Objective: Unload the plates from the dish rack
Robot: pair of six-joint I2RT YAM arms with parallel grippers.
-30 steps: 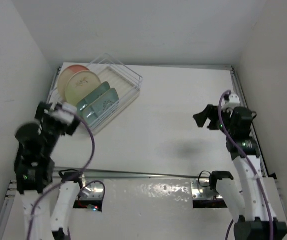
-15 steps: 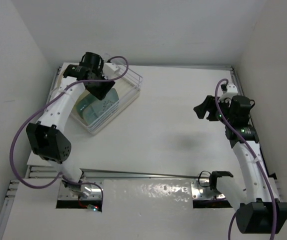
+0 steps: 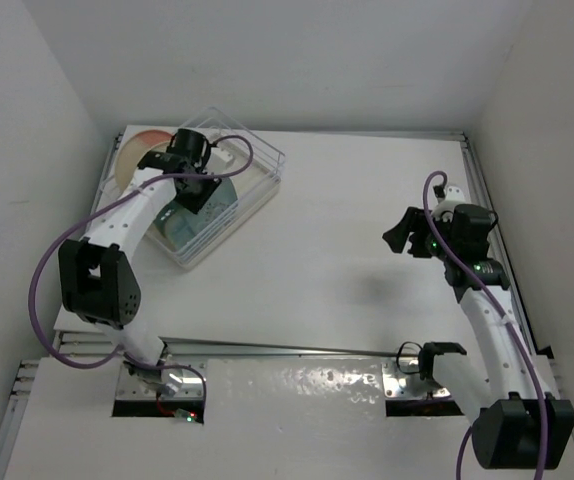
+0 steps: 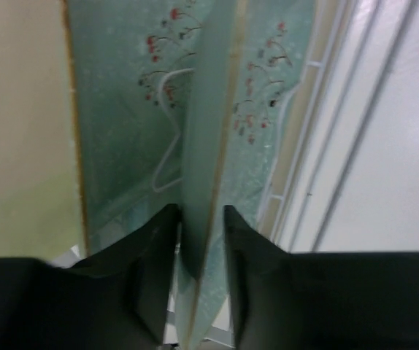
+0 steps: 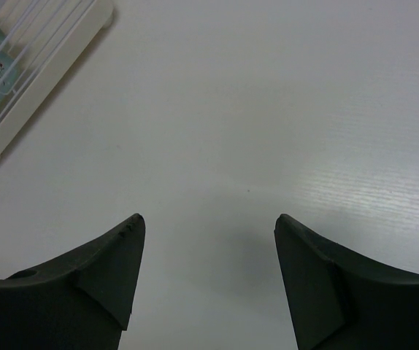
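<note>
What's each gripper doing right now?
Left gripper: closing around the rim of a teal plate standing in the dish rack.
Right gripper: open, empty, above the table.

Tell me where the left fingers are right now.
Top view, far left: down in the dish rack, beside the round plates. The left wrist view shows the left fingers closing around the edge of a standing teal plate.

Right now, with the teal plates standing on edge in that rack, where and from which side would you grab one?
Probably the top rim of the teal plate, coming down from above. It stands on edge in the dish rack, a neighbouring plate close beside it, so only its thin upper edge is free. The fingers of the left gripper straddle it there.
</note>
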